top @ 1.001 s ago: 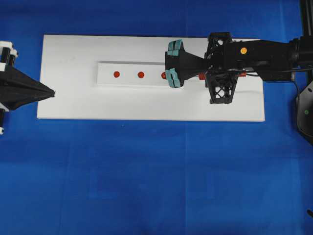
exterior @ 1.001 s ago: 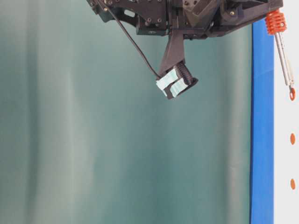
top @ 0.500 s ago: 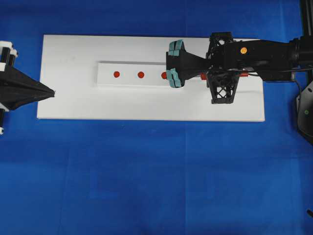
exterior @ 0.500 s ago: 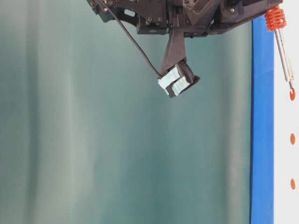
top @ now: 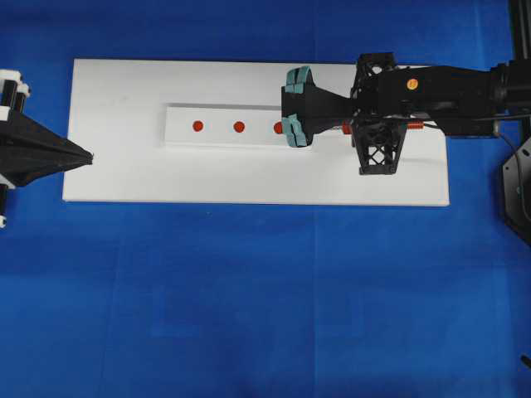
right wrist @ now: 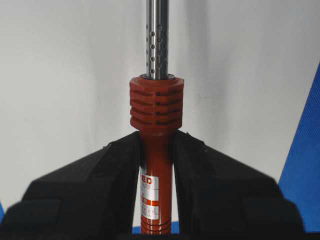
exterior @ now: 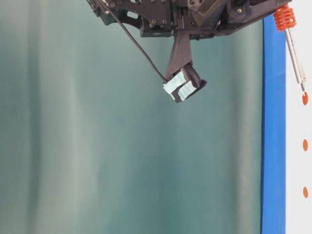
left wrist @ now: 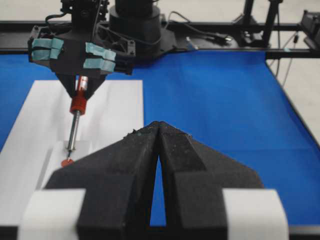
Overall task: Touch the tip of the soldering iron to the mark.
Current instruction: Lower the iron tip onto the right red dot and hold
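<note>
My right gripper is shut on the orange-red handle of the soldering iron, whose silver shaft slants down toward the white strip. The dark tip stands right at the edge of the nearest red mark; I cannot tell whether they touch. In the overhead view this mark shows half hidden beside the right arm, and the iron is mostly covered by it. My left gripper rests shut and empty at the board's left edge.
The raised white strip lies on a white board over a blue cloth. Two more red marks sit further left along the strip. The iron's black cord hangs under the right arm.
The right arm has drawn the iron back slightly toward its own side, so the tip has shifted from on the mark to its edge. The left gripper has not moved.
</note>
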Available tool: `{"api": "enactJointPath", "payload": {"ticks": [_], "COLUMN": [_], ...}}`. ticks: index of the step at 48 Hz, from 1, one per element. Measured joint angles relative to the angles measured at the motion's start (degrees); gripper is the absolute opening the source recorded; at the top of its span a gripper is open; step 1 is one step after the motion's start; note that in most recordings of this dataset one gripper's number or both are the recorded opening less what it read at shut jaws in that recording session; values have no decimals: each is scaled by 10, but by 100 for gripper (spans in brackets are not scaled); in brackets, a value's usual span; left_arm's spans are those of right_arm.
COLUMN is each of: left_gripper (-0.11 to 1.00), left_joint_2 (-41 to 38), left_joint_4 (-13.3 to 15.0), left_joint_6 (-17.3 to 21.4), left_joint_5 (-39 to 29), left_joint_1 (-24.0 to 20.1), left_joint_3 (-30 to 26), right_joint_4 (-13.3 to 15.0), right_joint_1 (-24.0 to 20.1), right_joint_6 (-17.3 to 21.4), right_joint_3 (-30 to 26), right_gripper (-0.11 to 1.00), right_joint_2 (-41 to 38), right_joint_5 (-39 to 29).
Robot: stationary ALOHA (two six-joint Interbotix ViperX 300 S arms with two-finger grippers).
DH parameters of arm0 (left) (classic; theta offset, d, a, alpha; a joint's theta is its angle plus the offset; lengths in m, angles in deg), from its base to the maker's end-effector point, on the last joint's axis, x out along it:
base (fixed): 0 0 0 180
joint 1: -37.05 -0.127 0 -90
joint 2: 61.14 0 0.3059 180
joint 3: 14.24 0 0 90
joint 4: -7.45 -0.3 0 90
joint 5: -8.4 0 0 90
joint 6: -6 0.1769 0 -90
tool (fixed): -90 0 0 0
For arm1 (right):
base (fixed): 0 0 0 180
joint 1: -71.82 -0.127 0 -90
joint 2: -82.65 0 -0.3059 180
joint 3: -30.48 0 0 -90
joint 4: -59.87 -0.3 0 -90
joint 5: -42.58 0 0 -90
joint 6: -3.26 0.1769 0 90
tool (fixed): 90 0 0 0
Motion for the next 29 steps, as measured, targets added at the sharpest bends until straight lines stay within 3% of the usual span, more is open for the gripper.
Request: {"api": "enactJointPath", "payload": {"ticks": [29], "left_gripper": [0], "left_joint_2": [-1], "left_joint_4": [0], "left_joint_6": [-4], "left_joint_5": [0], "left_joint_1": [0], "left_joint_3": [0], "right_joint_4": [1], "right_joint_1": [0], "right_joint_6": [1], "right_joint_3": [-1], "right_gripper": [7], "right_joint_2": [0], "right_joint_5": [0]}}
